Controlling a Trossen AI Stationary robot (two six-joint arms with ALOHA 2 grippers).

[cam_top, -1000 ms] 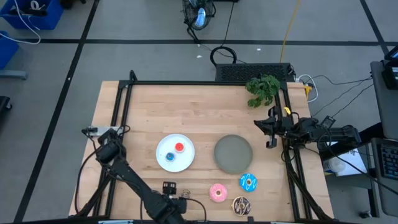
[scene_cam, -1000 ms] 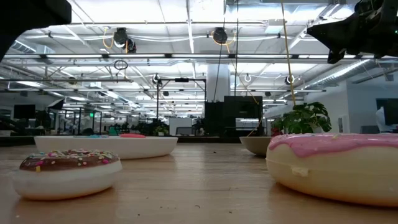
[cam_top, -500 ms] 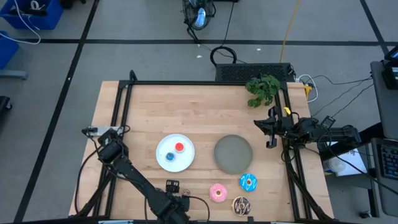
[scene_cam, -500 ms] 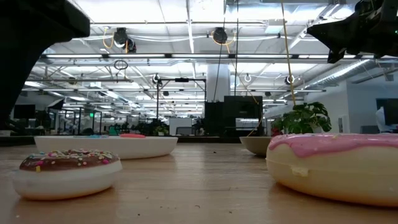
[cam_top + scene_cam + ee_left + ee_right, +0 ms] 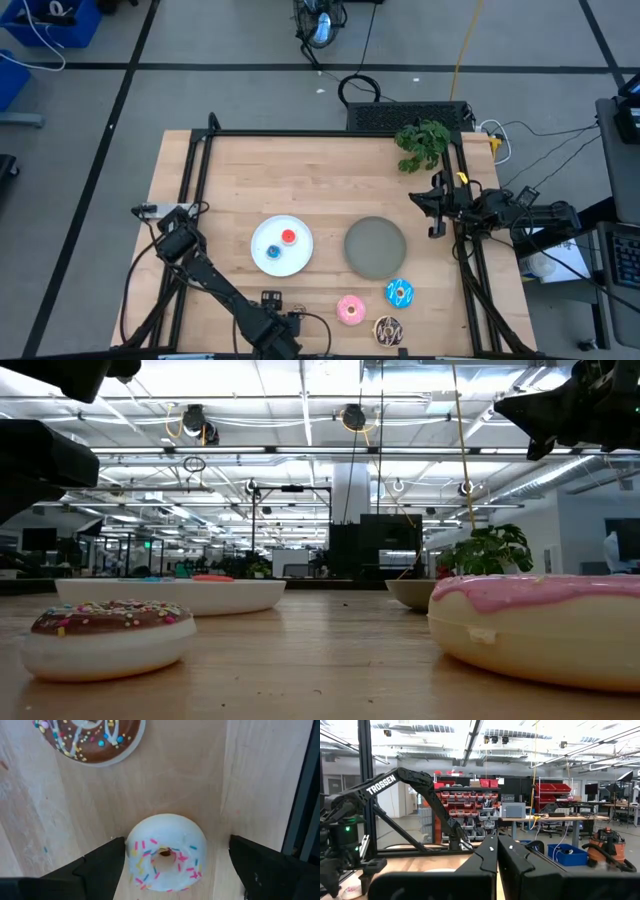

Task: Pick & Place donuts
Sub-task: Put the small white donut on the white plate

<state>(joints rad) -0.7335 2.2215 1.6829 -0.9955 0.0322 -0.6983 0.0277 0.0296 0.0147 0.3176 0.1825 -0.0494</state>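
Note:
My left gripper (image 5: 271, 299) hangs open over the table's near edge, pointing down. In the left wrist view its fingers (image 5: 176, 845) stand on either side of the tiny white sprinkled donut (image 5: 166, 854), which lies flat on the wood; one finger is right beside its edge, the other well apart. The tiny brown donut (image 5: 87, 740) (image 5: 108, 635) lies close by. The tiny red donut (image 5: 289, 237) and tiny blue donut (image 5: 273, 252) lie on the white plate (image 5: 281, 226). The pink donut (image 5: 351, 309), blue sprinkled donut (image 5: 399, 293) and chocolate donut (image 5: 388, 329) lie on the table. My right gripper (image 5: 432, 215) waits, shut, at the right edge.
An empty-looking grey plate (image 5: 375, 247) sits right of the white plate. A potted green plant (image 5: 422, 143) stands at the far right corner. Black frame rails (image 5: 205, 150) run along the table's left, far and right sides. Bare wood spans the far half.
My left arm has shifted slightly over the near edge, first a little toward the table's right, then back left. In the low view its dark bulk swung down into the upper left and still hangs lower than at first. The donuts lie as before.

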